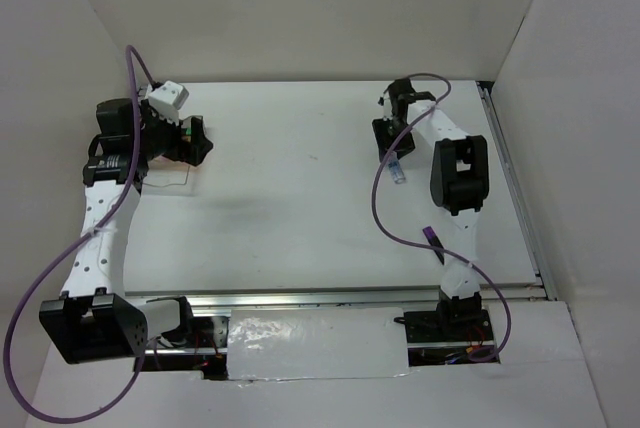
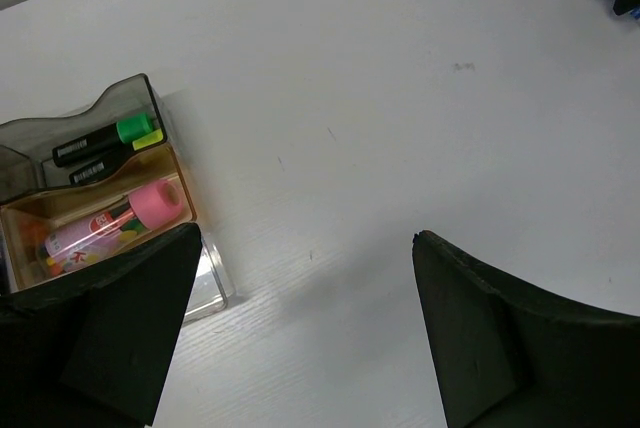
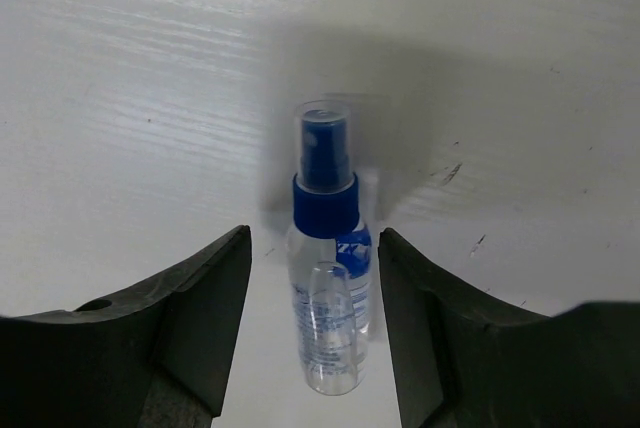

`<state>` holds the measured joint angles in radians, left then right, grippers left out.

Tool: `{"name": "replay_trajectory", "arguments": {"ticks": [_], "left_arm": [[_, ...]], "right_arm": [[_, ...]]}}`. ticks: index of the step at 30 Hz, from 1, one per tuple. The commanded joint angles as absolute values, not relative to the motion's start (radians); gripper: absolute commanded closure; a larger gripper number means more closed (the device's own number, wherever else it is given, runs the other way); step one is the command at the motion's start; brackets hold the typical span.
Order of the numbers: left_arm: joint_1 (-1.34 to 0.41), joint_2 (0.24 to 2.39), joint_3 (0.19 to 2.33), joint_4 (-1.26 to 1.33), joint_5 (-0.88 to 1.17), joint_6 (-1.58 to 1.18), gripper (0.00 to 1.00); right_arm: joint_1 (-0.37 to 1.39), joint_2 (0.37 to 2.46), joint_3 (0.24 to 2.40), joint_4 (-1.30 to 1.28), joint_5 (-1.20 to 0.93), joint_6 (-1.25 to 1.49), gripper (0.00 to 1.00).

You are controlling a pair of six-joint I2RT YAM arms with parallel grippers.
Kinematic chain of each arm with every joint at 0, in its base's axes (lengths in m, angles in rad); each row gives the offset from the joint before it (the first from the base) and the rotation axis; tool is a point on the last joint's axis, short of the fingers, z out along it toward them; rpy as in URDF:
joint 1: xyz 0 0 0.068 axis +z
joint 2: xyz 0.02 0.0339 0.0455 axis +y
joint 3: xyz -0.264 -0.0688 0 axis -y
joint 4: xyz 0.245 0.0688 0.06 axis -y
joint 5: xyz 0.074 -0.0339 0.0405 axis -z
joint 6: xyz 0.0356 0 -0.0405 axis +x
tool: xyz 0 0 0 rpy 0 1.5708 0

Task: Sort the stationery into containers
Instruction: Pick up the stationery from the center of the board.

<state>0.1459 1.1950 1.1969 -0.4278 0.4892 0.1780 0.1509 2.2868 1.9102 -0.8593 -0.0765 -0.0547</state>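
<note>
Right jaws open, flanking the bottle (image 3: 328,288), which lies on the table (image 3: 120,68) clear of both fingers. Left jaws open beside the box (image 2: 122,98), which holds the pink tube (image 2: 115,221) and two highlighters (image 2: 105,143); one finger hides its near corner.

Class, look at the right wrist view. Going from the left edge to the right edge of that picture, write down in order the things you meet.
One finger of the right hand → blue-capped clear bottle → other finger of the same hand.
</note>
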Motion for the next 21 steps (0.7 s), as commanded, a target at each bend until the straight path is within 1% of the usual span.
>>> {"name": "replay_trajectory", "arguments": {"ticks": [1, 5, 9, 10, 11, 12, 13, 14, 15, 16, 17, 18, 19, 20, 21], "left_arm": [[0.138, 1.187, 1.203, -0.428, 0.466, 0.167, 0.01], [0.132, 1.17, 1.193, -0.434, 0.474, 0.184, 0.01], [0.133, 1.151, 1.177, -0.425, 0.495, 0.164, 0.01], [0.133, 1.143, 1.163, -0.419, 0.517, 0.152, 0.01], [0.133, 1.138, 1.154, -0.413, 0.532, 0.135, 0.01], [0.136, 1.122, 1.126, -0.404, 0.578, 0.091, 0.01], [0.141, 1.112, 1.106, -0.381, 0.616, 0.065, 0.01], [0.152, 1.098, 1.082, -0.362, 0.662, 0.03, 0.01], [0.158, 1.063, 1.013, -0.329, 0.757, -0.077, 0.02], [0.16, 1.045, 0.968, -0.228, 0.797, -0.134, 0.03], [0.155, 1.02, 0.925, -0.159, 0.83, -0.272, 0.04], [0.147, 0.973, 0.828, -0.082, 0.848, -0.35, 0.05], [0.135, 0.953, 0.783, -0.011, 0.848, -0.417, 0.06], [0.097, 0.936, 0.749, 0.13, 0.832, -0.514, 0.06], [0.072, 0.911, 0.709, 0.167, 0.804, -0.537, 0.07]], "right_arm": [[0.179, 2.299, 1.966, -0.931, -0.035, -0.077, 0.39], [0.181, 2.299, 1.947, -0.943, -0.031, -0.08, 0.4], [0.181, 2.278, 1.899, -0.94, -0.043, -0.078, 0.54], [0.179, 2.266, 1.891, -0.942, -0.054, -0.077, 0.63], [0.179, 2.258, 1.884, -0.94, -0.092, -0.074, 0.67], [0.176, 2.244, 1.853, -0.933, -0.119, -0.068, 0.73], [0.176, 2.205, 1.832, -0.924, -0.153, -0.066, 0.77], [0.179, 2.175, 1.803, -0.884, -0.237, -0.057, 0.81], [0.176, 2.119, 1.742, -0.856, -0.28, -0.048, 0.88], [0.176, 2.084, 1.715, -0.833, -0.331, -0.038, 0.93], [0.179, 2.057, 1.662, -0.777, -0.435, -0.005, 0.98], [0.176, 2.021, 1.632, -0.744, -0.495, 0.032, 1.0], [0.175, 1.955, 1.605, -0.709, -0.555, 0.064, 1.0], [0.175, 1.924, 1.538, -0.615, -0.659, 0.142, 1.0], [0.184, 1.848, 1.501, -0.565, -0.696, 0.181, 1.0]]}}
